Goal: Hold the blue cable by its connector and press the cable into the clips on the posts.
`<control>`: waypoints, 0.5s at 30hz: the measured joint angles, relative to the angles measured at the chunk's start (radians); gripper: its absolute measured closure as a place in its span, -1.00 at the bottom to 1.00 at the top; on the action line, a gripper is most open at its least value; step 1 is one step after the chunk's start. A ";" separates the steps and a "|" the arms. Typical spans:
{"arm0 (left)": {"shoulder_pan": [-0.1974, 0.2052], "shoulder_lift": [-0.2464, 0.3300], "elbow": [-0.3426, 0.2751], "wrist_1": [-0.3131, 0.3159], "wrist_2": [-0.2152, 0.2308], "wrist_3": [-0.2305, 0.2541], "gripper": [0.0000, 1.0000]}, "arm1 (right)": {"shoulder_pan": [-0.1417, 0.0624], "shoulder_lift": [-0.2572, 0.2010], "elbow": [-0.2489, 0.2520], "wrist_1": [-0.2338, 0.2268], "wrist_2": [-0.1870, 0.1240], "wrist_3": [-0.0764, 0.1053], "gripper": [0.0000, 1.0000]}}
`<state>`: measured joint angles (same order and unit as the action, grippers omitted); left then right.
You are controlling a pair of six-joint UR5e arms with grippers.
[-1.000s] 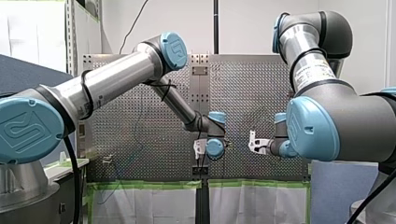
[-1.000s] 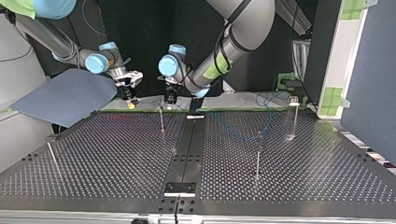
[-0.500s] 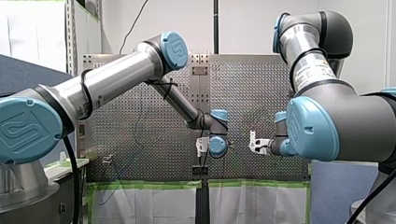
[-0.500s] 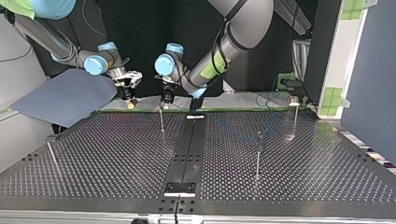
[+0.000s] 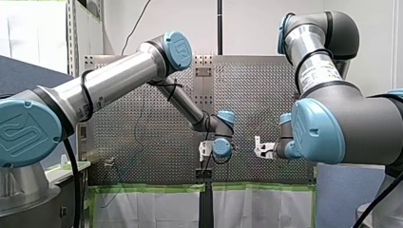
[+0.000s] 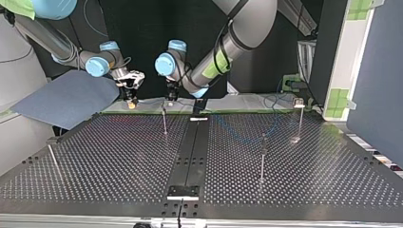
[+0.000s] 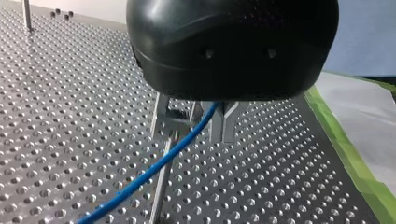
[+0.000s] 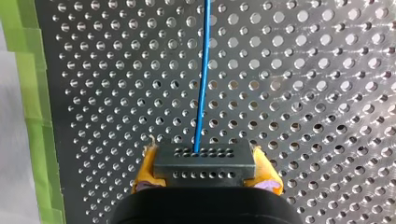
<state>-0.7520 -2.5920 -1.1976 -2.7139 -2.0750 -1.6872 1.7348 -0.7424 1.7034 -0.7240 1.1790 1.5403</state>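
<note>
Connector pinched, cable strung over to the near post.
Top view, left to right: right gripper [image 8: 205, 171] has its yellow pads clenched on the connector [image 8: 204, 159], the one rigid part and the right place to hold. The thin blue cable [image 8: 201, 84] runs through the left gripper [image 7: 194, 119], can't tell if clamped, beside a post [image 7: 161, 182]. Likely light and limp: keep it taut, press close to the post.

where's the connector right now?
Right wrist view: the dark connector is clamped between the yellow-padded jaws of my right gripper, with the blue cable running out ahead of it over the perforated table.
</note>
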 joint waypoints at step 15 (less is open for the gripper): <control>0.026 0.000 0.000 0.012 0.033 0.026 0.98 | 0.000 -0.002 -0.015 0.001 -0.017 -0.006 1.00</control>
<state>-0.7256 -2.5916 -1.1975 -2.7022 -2.0421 -1.6608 1.7346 -0.7447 1.6885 -0.7234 1.1623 1.5343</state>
